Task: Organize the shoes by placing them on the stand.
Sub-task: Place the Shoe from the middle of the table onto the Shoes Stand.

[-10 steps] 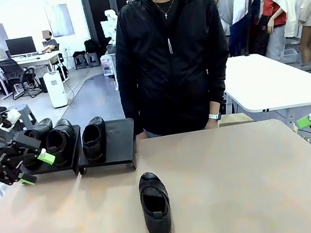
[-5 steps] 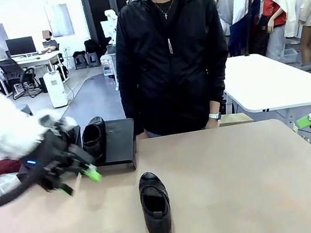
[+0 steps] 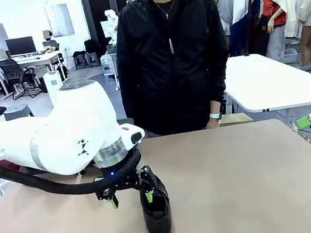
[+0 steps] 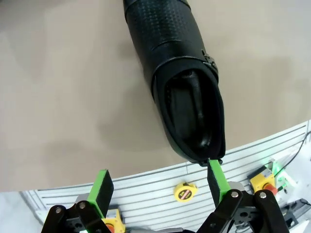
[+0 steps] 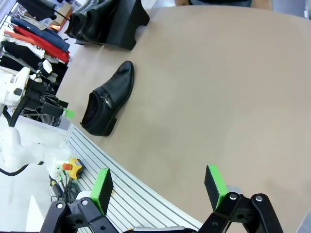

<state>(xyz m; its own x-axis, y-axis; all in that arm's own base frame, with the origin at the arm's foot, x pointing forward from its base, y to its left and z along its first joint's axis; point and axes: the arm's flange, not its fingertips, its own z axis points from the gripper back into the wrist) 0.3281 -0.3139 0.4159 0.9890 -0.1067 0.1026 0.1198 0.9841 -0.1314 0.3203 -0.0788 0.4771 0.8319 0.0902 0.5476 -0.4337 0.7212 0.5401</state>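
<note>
Two black fingers with green pads (image 5: 214,185) rise from the bottom edge, jaws spread wide with nothing between them — the right gripper (image 5: 158,187). Above them spreads a tan tabletop (image 5: 218,97). Left of centre lies a single black glossy leather slip-on shoe (image 5: 108,100) on its sole, toe pointing up-frame. At the upper left sit two low matte-black slanted stands (image 5: 124,24) holding more black shoes (image 5: 90,22) — their number is unclear.

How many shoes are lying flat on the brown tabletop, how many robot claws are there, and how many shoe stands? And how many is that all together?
Shoes on the tabletop: 1, the black shoe
Robot claws: 2, the left gripper and the right gripper
Shoe stands: 2, the black stands; the dark shoes on them are too small to count
Total: 5
</note>
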